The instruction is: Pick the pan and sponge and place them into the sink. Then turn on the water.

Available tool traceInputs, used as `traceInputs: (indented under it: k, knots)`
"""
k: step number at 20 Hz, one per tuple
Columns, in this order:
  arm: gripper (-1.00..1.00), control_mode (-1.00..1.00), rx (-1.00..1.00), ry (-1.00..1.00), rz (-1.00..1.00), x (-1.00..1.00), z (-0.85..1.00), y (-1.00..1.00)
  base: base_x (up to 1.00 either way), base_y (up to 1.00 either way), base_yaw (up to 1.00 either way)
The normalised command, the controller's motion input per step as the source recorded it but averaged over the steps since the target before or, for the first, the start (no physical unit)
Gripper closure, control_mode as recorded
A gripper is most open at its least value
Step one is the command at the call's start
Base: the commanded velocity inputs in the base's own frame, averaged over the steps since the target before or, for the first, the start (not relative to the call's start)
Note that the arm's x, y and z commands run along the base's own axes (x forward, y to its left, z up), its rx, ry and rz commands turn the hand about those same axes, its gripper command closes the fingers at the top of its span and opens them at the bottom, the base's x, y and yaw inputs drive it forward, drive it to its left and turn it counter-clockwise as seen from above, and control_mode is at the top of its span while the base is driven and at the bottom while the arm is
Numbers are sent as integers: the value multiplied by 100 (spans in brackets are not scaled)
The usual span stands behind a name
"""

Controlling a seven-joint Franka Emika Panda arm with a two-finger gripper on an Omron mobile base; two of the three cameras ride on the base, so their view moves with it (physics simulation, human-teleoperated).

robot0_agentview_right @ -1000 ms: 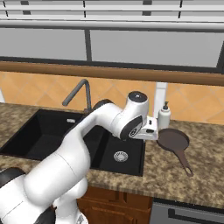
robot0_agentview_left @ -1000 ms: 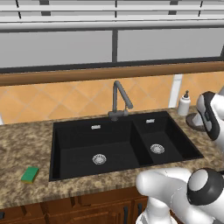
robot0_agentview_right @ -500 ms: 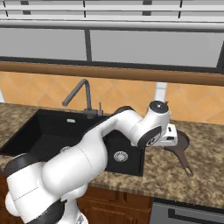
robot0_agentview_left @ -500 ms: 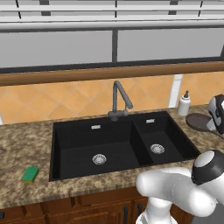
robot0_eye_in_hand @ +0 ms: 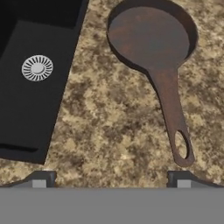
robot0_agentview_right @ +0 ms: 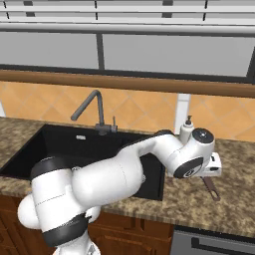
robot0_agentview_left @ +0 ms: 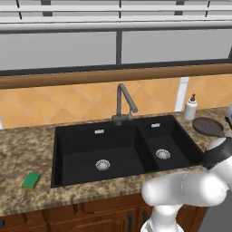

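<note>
The gripper (robot0_eye_in_hand: 111, 177) hangs above the counter (robot0_eye_in_hand: 109, 113) just to the right of the sink (robot0_agentview_left: 127, 147), its two dark fingertips (robot0_eye_in_hand: 41, 178) spread wide with nothing between them. In the hand view the pan (robot0_eye_in_hand: 151, 39) lies flat on the counter just beside the sink's narrower basin, its long handle (robot0_eye_in_hand: 173, 113) running toward the camera and ending near one fingertip, off to one side of the gap between the jaws. The step in hand looks like the approach to the pan, the first pick of the task; nothing is in the sink yet and no water runs from the faucet (robot0_agentview_left: 123, 102). The next move probably calls for sliding the hand sideways until the handle sits between the fingertips, then lowering and closing on it. In the right base view the arm (robot0_agentview_right: 124, 172) stretches low across the front of the sink, with the hand turned down over the counter and hiding most of the pan. The sponge (robot0_agentview_left: 31, 181) lies on the counter well to the left of the sink, and a soap bottle (robot0_agentview_left: 190, 108) stands behind the pan, right of the sink.
</note>
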Motion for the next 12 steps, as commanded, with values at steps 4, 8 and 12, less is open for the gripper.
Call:
traceInputs:
  k: [4, 8, 12]
  knots:
    - [-100, -100, 0, 3, 0, 8, -29, -43, 0, 0, 0]
    - [-100, -100, 0, 8, 0, 13, -31, -23, 0, 0, 0]
    - [-100, -100, 0, 7, 0, 24, -34, -27, 0, 0, 0]
